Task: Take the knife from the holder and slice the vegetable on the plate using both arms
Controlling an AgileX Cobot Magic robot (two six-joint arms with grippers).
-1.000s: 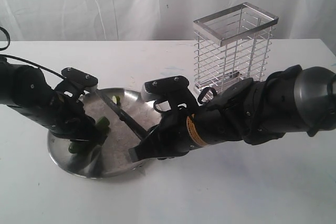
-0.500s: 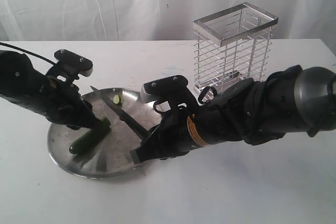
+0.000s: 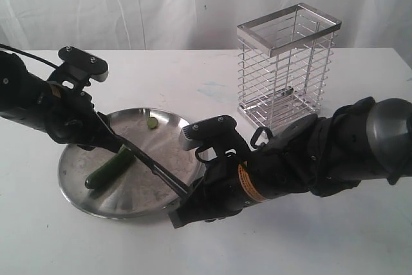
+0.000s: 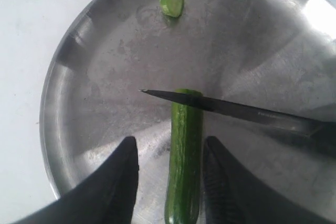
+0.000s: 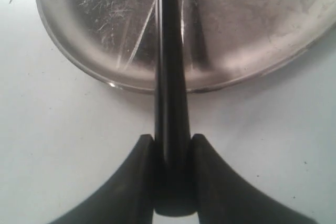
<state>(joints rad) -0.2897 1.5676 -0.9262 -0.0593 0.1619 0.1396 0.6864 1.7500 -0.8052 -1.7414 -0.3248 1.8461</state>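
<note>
a knife lies across the cut end of the vegetable on a steel plate as two robot arms work a slicing task on a white table. the right gripper is clenched on the knife's black handle just off the plate's rim, its blade reaching in over the plate with the tip past the vegetable's far side. the left gripper hovers released, its fingers standing either side of the vegetable with a gap on each side, not clamping it. a small cut end piece sits apart near the plate's far rim. the wire holder stands empty of the knife, well behind the right arm.

the cut in hand looks close to its start: the blade rests near the vegetable's end, so the slice would be thin. it would go best with the left fingers closed on the vegetable first, well back from the blade, to stop the glossy skin rolling on the slick plate. the right arm should then press straight down with a short draw, keeping the blade square across the vegetable and the plate from skidding.
</note>
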